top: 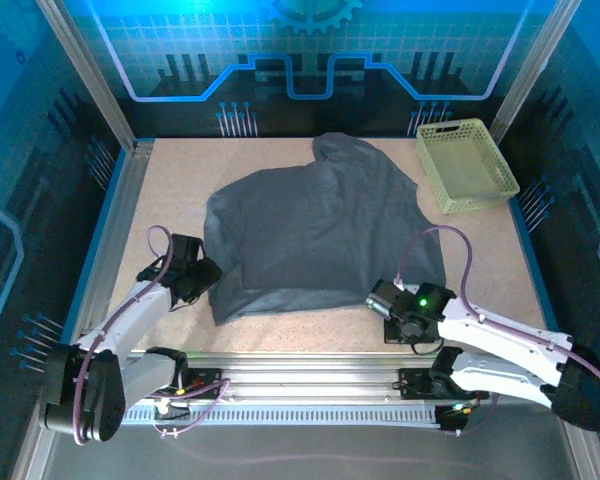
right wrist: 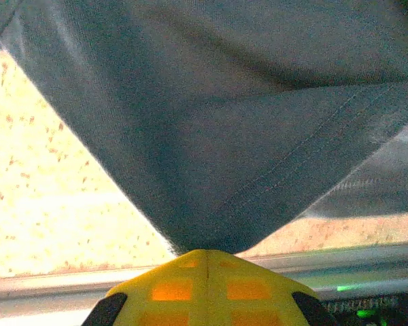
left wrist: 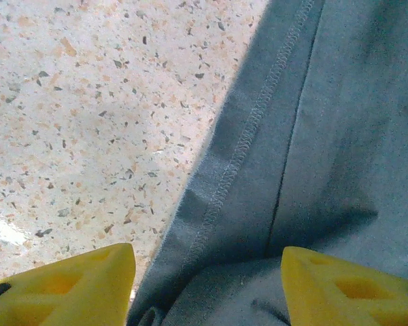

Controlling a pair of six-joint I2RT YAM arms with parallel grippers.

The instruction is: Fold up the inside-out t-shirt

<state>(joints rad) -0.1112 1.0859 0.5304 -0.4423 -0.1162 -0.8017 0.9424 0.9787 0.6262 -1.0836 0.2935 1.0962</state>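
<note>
Right gripper (right wrist: 204, 265) was pressed together on the near right corner of the inside-out t-shirt (top: 320, 230), the cloth drawn up to a point at its tips. Left gripper (left wrist: 207, 285) stood spread, one finger over bare table (top: 180, 180) and the other over fabric, with the stitched hem (left wrist: 245, 136) running between them at the near left corner; it held nothing. The garment lay spread across the middle of the table, somewhat rumpled, its far part bunched towards the back edge. Judged from its drape and creases, it was light, limp cloth with no stiffness: it would sag from any pinch and drag on the speckled surface, so the doubled hem corners looked the soundest places to hold, both taken together. The pale green basket (top: 432, 165) sat at the far right corner, apart from the shirt, and appeared to have nothing in it.
</note>
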